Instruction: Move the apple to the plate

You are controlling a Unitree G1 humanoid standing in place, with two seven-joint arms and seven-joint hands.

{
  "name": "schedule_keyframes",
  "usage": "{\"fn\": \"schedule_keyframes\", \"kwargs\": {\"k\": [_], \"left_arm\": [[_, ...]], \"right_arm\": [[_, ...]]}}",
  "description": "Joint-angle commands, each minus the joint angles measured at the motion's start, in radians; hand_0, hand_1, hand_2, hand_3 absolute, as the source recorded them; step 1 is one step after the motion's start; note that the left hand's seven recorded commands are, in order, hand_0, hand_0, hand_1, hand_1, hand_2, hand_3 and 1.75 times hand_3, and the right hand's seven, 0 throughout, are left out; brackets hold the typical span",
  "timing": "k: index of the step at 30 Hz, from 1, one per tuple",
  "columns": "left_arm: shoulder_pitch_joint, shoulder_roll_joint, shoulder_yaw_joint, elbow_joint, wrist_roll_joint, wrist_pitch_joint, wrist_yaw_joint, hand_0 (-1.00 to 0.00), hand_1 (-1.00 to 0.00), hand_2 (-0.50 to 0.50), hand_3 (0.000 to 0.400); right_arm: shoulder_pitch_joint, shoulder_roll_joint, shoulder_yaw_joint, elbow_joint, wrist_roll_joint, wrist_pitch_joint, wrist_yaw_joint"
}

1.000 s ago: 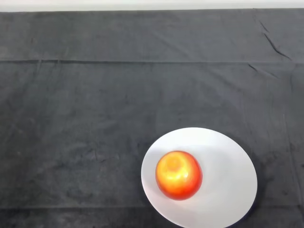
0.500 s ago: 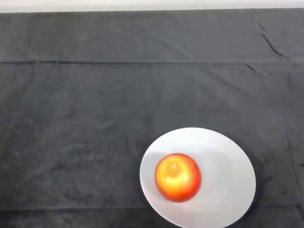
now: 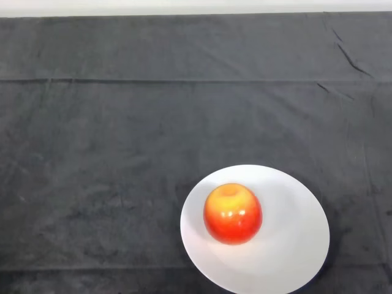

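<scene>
Apple (image 3: 233,214) shifted, on plate (image 3: 294,245)

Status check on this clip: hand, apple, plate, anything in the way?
No hand in view. Apple sits on the white plate, left of its centre. Only dark cloth around the plate.

Red-yellow apple (image 3: 233,214) sitting stem-dimple up on the white plate (image 3: 294,245), a bit toward the plate's 10 o'clock side
</scene>
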Motion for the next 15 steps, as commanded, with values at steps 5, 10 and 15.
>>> {"fn": "schedule_keyframes", "kwargs": {"k": [5, 10, 15], "left_arm": [[0.000, -0.012, 0.021, -0.003, 0.011, 0.001, 0.024, 0.00, 0.00, 0.00, 0.000], [0.000, -0.012, 0.016, -0.006, 0.013, 0.001, 0.029, 0.00, 0.00, 0.00, 0.000], [-0.003, -0.011, 0.007, -0.007, 0.017, 0.005, 0.034, 0.00, 0.00, 0.00, 0.000]], "right_arm": [[0.032, -0.010, -0.0122, -0.016, 0.0296, 0.001, -0.0010], [0.031, -0.011, -0.0122, -0.016, 0.0295, 0.001, -0.0009], [0.031, -0.011, -0.0123, -0.016, 0.0295, 0.001, -0.0008]]}}
